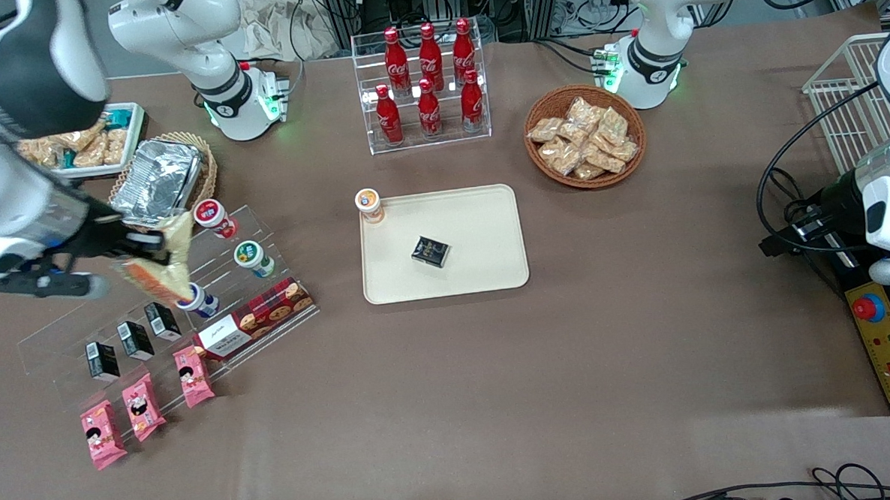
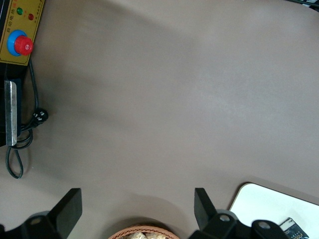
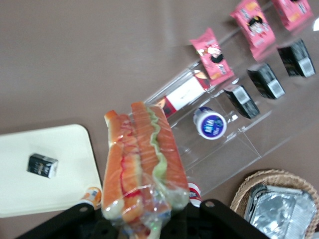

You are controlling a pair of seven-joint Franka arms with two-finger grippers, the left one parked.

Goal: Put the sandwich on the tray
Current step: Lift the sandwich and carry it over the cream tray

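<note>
My gripper (image 1: pixel 141 248) is shut on the wrapped sandwich (image 1: pixel 162 264) and holds it in the air above the clear acrylic step shelf (image 1: pixel 170 314), toward the working arm's end of the table. In the right wrist view the sandwich (image 3: pixel 142 164) hangs out from between the black fingers, showing orange-red and green layers under clear wrap. The cream-beige tray (image 1: pixel 481 226) lies flat at mid-table, apart from the gripper. It also shows in the right wrist view (image 3: pixel 60 194). On it sit a small black box (image 1: pixel 430 251) and an orange-lidded cup (image 1: pixel 369 204) at its corner.
The shelf holds small cups (image 1: pixel 254 258), black boxes (image 1: pixel 135 339), pink packets (image 1: pixel 142 405) and a plaid cookie box (image 1: pixel 256 316). A foil container (image 1: pixel 158 180) sits in a basket beside it. A cola bottle rack (image 1: pixel 426 85) and a basket of snack packets (image 1: pixel 584 136) stand farther back.
</note>
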